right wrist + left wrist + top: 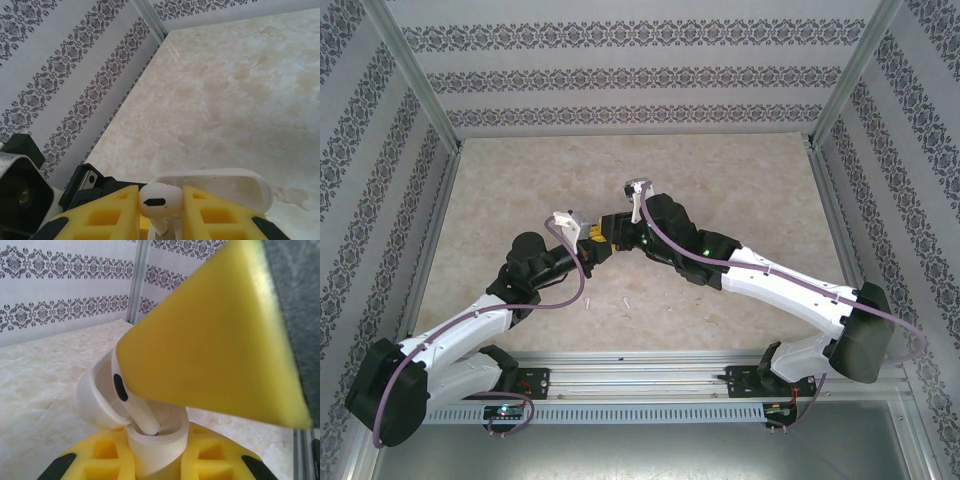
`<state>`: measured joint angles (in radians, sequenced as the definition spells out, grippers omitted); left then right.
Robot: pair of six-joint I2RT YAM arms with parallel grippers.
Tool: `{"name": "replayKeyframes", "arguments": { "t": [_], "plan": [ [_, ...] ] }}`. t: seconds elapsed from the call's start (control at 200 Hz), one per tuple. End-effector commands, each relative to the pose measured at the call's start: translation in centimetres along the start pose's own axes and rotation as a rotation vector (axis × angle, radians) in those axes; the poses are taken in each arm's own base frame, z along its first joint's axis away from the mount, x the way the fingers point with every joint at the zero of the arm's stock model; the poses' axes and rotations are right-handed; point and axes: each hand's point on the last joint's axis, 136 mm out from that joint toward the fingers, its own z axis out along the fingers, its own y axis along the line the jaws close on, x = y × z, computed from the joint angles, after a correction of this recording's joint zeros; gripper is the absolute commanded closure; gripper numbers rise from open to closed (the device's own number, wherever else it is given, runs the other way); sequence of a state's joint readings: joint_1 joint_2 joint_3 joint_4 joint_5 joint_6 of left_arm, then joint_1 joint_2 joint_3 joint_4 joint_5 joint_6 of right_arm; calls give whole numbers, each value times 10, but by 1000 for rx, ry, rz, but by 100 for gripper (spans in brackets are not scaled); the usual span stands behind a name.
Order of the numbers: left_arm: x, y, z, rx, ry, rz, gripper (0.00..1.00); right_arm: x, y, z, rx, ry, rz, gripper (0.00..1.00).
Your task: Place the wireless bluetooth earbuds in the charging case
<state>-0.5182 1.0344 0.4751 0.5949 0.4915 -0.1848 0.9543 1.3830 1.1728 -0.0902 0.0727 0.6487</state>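
My left gripper point(157, 456) is shut on the body of the white charging case point(160, 442), whose lid point(95, 400) stands open to the left. My right gripper point(160, 206) is shut on the bulb of a white earbud point(159, 200). Its stem point(142, 415) points down into a socket of the case, tip inside the opening. The case lid point(230, 187) lies just behind the earbud. The two grippers meet above the middle of the table, left gripper point(586, 243) against right gripper point(611, 231). Two more earbuds point(588, 298) point(627, 299) lie loose on the table near the front.
One yellow finger point(215, 340) of the right gripper hangs close over the case. The left gripper's black mount point(85, 182) sits beside my right fingers. Marble tabletop point(740, 190) spreads around, patterned walls on three sides, a metal rail point(650, 380) along the front.
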Motion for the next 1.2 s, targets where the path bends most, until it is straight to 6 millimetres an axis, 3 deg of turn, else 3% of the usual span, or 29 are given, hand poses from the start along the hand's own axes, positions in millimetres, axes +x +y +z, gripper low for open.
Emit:
{"name": "replayKeyframes", "arguments": {
  "t": [0.0,0.834,1.199],
  "plan": [
    [-21,-7,-1,14,-84,17,100,7,3,1,-8,1,-10,76],
    [-35,-4,1,-6,-122,-6,100,19,-3,-7,-24,0,-3,76],
    [-37,-4,4,1,-123,-5,100,12,5,-5,-52,-23,-10,76]
  ]
}}
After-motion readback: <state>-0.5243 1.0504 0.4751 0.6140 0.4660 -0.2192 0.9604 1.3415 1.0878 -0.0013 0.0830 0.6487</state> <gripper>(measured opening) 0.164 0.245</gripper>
